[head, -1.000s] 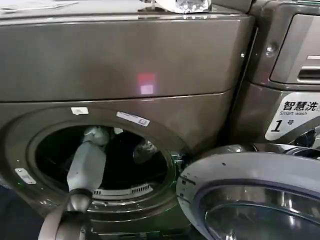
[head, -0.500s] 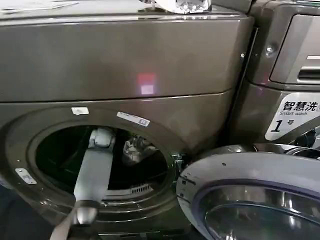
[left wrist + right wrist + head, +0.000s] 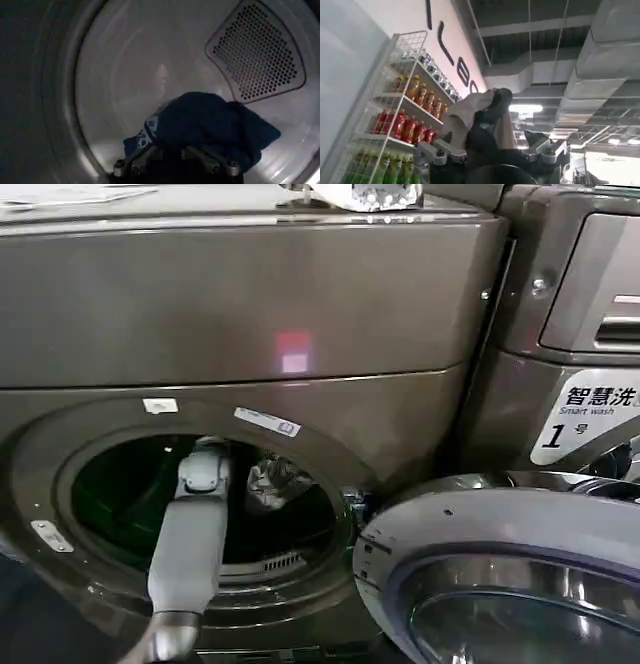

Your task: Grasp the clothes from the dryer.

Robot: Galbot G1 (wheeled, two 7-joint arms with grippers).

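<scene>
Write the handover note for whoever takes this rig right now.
Left pincer: inside the dryer, right at the dark blue garment; grip unconfirmed.
Right pincer: raised toward the ceiling, pale garment bunched at it.
Patterned garment lies deeper in the drum; door is open.
Done: reach in. Left: confirm grasp, pull the clothes out.

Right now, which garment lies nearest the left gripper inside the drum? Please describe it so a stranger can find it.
Look through the open round porthole of the bronze-grey dryer, to the pale drum wall with the perforated vent panel. Directly in front of the left gripper lies a crumpled dark blue garment with white print on one edge, unlike the pale piece also inside.
</scene>
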